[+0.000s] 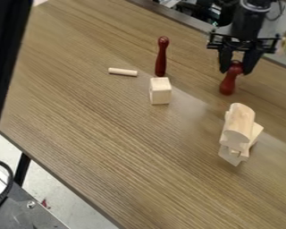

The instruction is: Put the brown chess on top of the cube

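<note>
a black gripper (234, 71) clasps the upper part of a brown chess piece (228, 85), tilted slightly near the far right edge of a wooden table (121, 147), well apart from the pale cube (160, 92) and a second, upright brown piece (161, 60).

Brown wood-grain tabletop (109, 147), slender dark-red piece (161, 60) upright toward its far edge, pale dowel (123, 72) lying near the piece, wooden cube (160, 91) and clustered pale blocks (239, 127) between far and near edges

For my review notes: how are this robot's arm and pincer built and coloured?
The arm is black, with a greyish collar near the view's top edge. Its pincer is black too, with two stout fingers beneath a wide black crossbar.
</note>
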